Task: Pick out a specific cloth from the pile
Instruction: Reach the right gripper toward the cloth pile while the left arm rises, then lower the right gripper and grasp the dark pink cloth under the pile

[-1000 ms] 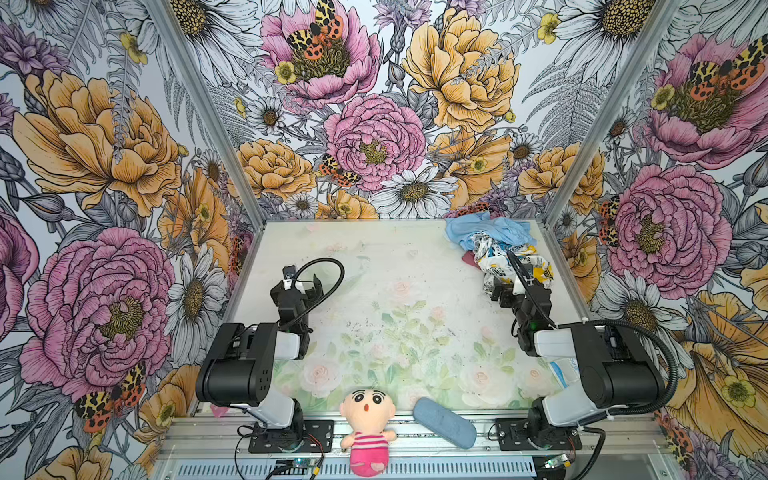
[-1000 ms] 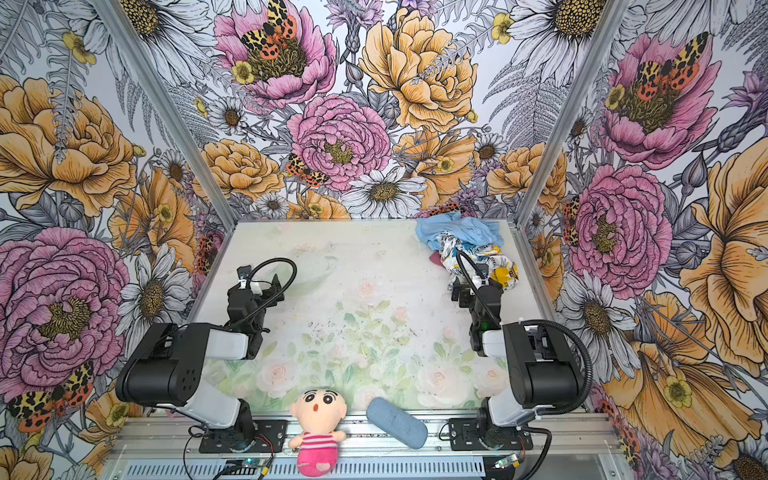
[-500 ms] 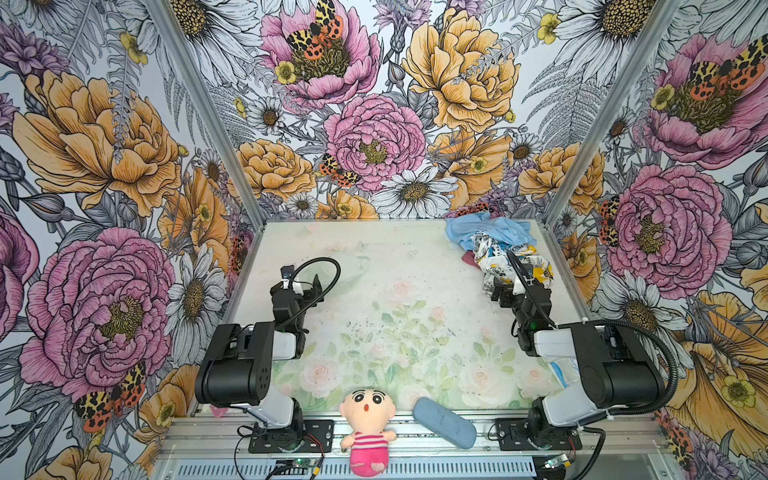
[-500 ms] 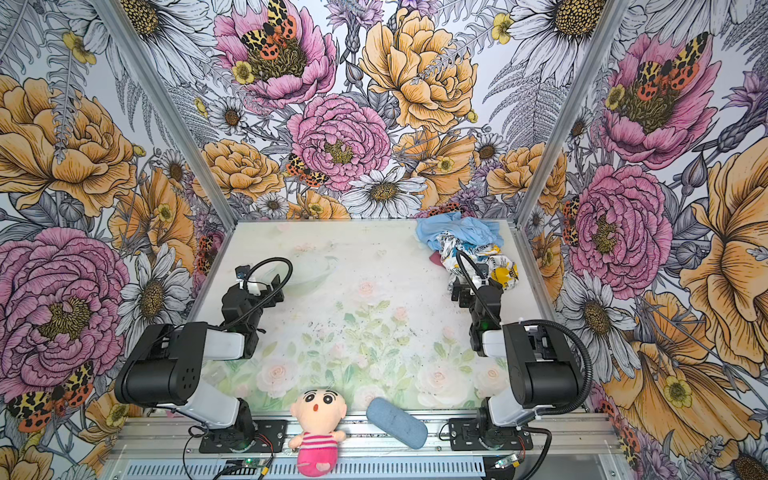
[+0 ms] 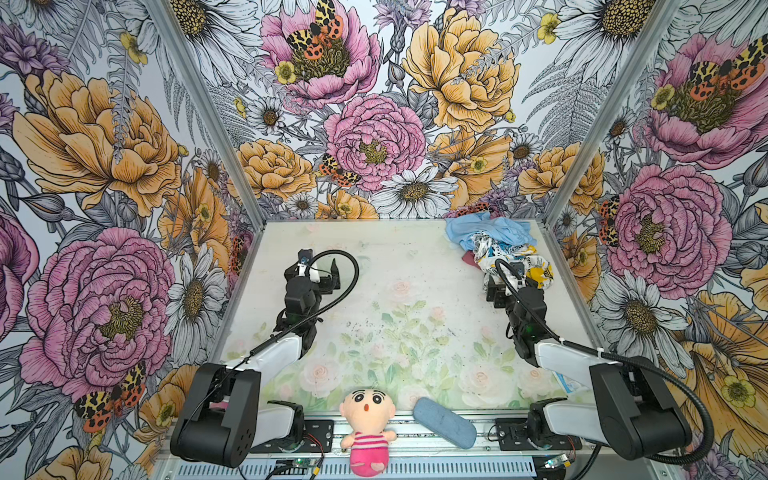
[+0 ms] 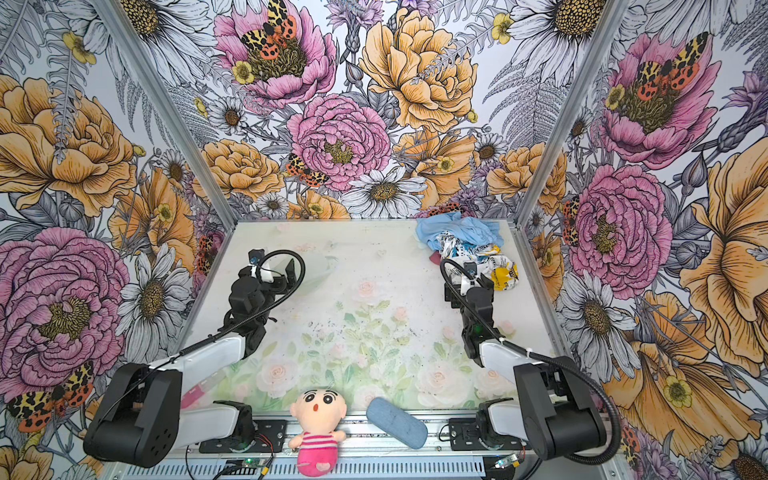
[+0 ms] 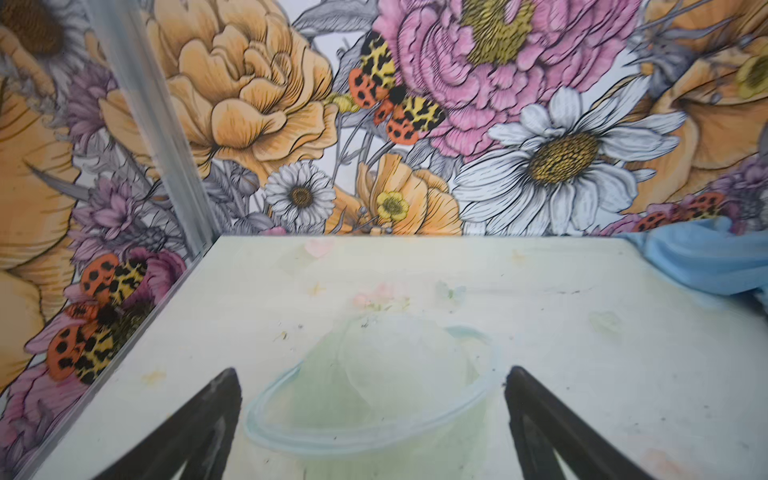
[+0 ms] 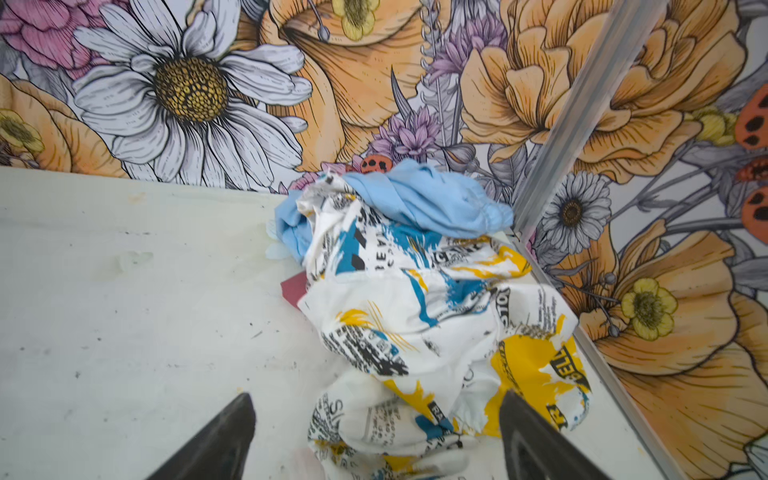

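Observation:
The pile (image 5: 496, 245) (image 6: 465, 241) lies in the back right corner: a light blue cloth (image 8: 424, 199) over a white printed cloth (image 8: 415, 316). Of the rose-red cloth only a small corner (image 8: 294, 289) (image 5: 468, 259) (image 6: 434, 257) shows, at the pile's left edge under the printed cloth. My right gripper (image 8: 374, 399) (image 5: 513, 280) (image 6: 467, 280) is open at the pile's near end, with a fold of the printed cloth between its fingers. My left gripper (image 7: 372, 372) (image 5: 320, 270) (image 6: 276, 270) is open at the left, low over the table, far from the pile.
Only the table cover's printed pattern shows between the left fingers. A doll (image 5: 368, 432) and a grey-blue oblong pad (image 5: 444, 422) sit at the front edge. The floral walls and a metal corner post (image 8: 573, 124) stand close behind the pile.
My left gripper has moved a little toward the back wall. The right arm has stayed at the pile, its jaws hardly changed.

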